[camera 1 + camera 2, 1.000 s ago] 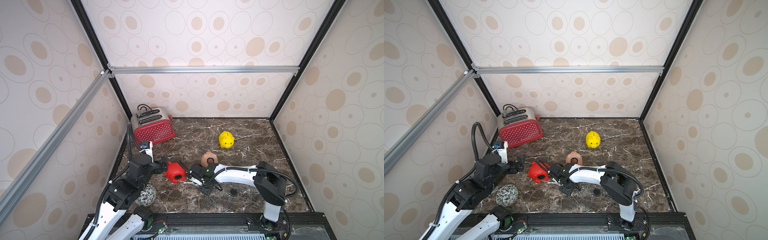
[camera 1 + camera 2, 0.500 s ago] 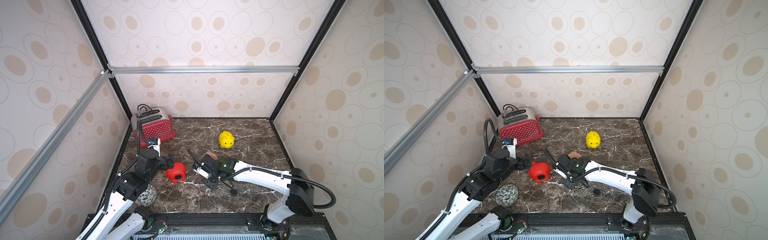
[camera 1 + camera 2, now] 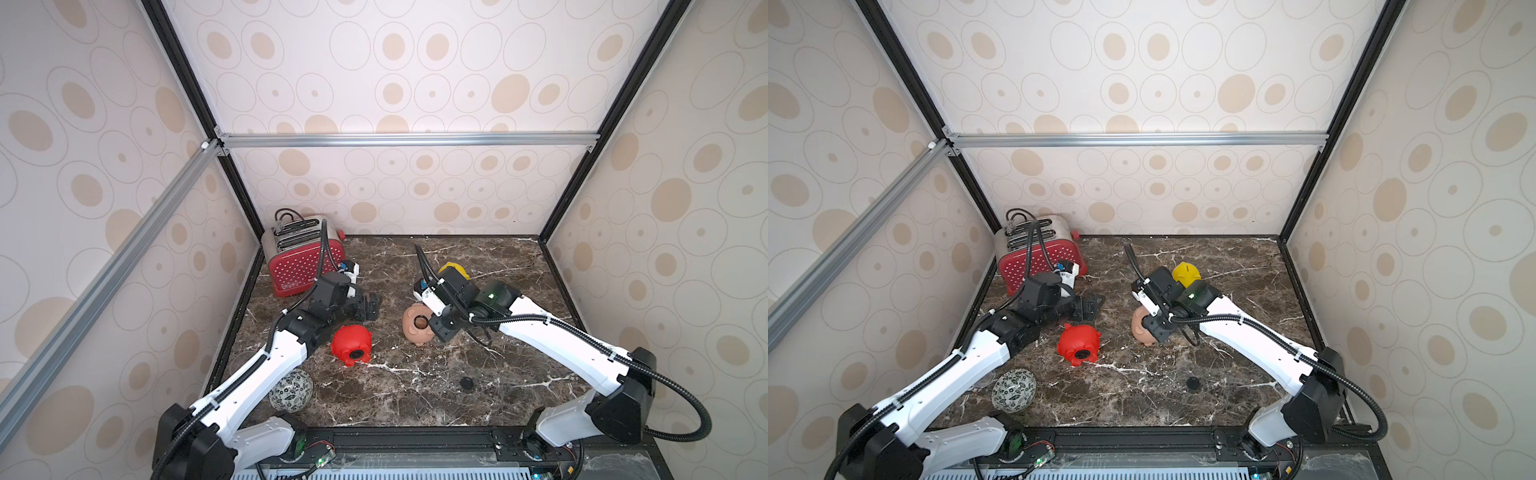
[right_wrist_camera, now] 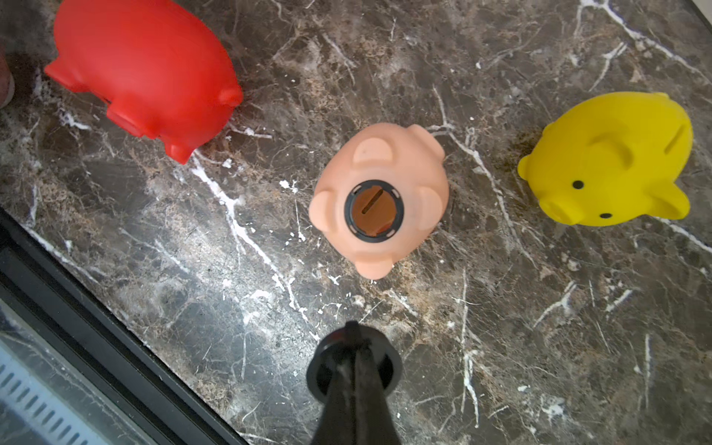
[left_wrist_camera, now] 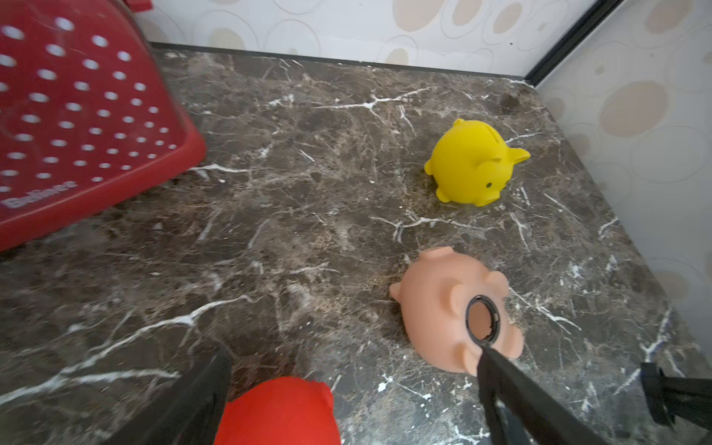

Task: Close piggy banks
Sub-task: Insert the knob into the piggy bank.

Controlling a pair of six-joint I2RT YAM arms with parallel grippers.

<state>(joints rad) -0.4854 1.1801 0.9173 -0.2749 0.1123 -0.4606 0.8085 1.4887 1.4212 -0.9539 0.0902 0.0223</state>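
The peach-pink piggy bank (image 3: 413,332) (image 4: 379,162) lies belly up with its round hole open. My right gripper (image 3: 442,328) (image 4: 356,346) hangs just beside it, shut on a black round plug (image 4: 390,370). To the left, the red piggy bank (image 3: 351,345) (image 3: 1077,343) lies on its side, and its belly hole looks black. Just behind it my left gripper (image 3: 368,307) (image 5: 354,358) stands open and empty. The yellow piggy bank (image 3: 1185,272) (image 5: 470,165) stands upright at the back, partly hidden by the right arm in both top views.
A red polka-dot toaster (image 3: 299,262) fills the back left corner. A black-and-white patterned ball (image 3: 291,390) rests at the front left beside the left arm. One loose black plug (image 3: 466,383) lies on the marble near the front. Walls enclose three sides.
My right gripper has drawn away from the red piggy bank and moved right to the peach-pink one. The left gripper has swung back and right, past the red piggy bank, which stayed put.
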